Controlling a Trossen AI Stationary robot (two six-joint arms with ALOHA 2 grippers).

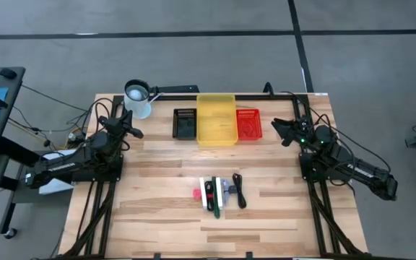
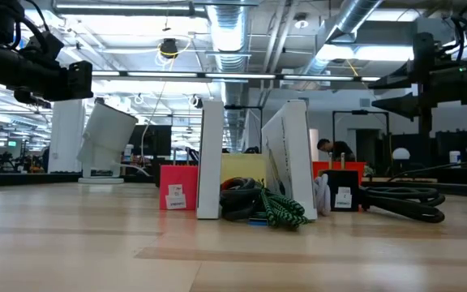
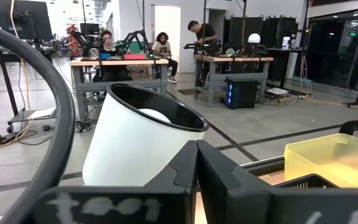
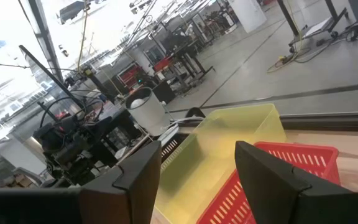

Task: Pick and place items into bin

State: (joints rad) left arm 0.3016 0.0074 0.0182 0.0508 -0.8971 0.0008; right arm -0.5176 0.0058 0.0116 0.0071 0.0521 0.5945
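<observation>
The items lie together on the wooden table's middle, toward the near edge: a tiny pink-red cube (image 1: 197, 193), a white-and-black piece (image 1: 209, 191), a green-and-black bundled cord (image 1: 217, 207), a small silver-grey part (image 1: 227, 186) and a black coiled cable (image 1: 240, 192). Beyond them stand a yellow bin (image 1: 216, 118), a black bin (image 1: 185, 123) and a red bin (image 1: 248, 123). My left gripper (image 1: 130, 124) hovers shut and empty at the far left, well away from the items. My right gripper (image 1: 279, 130) hovers open and empty at the far right, beside the red bin (image 4: 272, 180).
A white lamp shade (image 1: 137, 97) stands at the far left corner, close in front of my left gripper (image 3: 197, 163). The yellow bin (image 4: 229, 143) lies ahead of my right gripper (image 4: 197, 168). People work at benches in the room beyond (image 3: 160, 46).
</observation>
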